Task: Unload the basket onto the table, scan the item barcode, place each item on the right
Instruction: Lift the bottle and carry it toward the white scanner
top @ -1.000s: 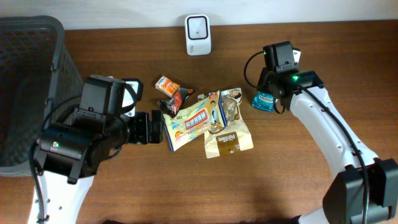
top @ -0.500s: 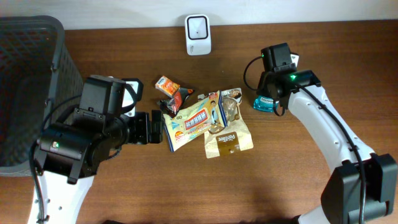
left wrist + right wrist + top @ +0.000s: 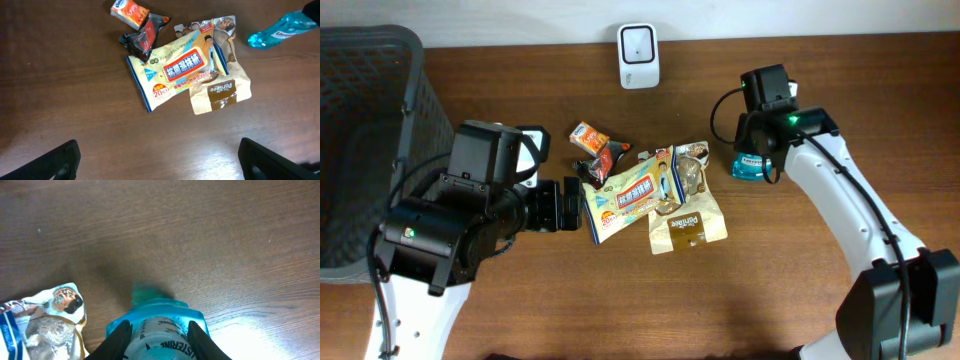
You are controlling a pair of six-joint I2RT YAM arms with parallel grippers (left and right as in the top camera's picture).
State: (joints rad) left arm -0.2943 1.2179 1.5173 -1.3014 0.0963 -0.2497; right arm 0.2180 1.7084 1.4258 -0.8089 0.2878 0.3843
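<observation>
A blue mouthwash bottle (image 3: 752,165) stands on the wooden table to the right of the packet pile, also seen in the left wrist view as the bottle (image 3: 280,30). My right gripper (image 3: 157,334) is shut on it, one black finger (image 3: 117,340) against each side of the bottle (image 3: 157,314). The white scanner (image 3: 638,42) stands at the table's back edge. My left gripper (image 3: 160,162) hangs open over bare wood left of the pile, holding nothing.
A pile of packets lies mid-table: a snack pack (image 3: 628,195), a tan pouch (image 3: 688,228), an orange packet (image 3: 588,135) and a dark red wrapper (image 3: 600,160). A dark mesh basket (image 3: 370,60) stands at the far left.
My right gripper's fingers have closed in on the blue bottle, which has shifted slightly to the right. The left arm has not moved.
</observation>
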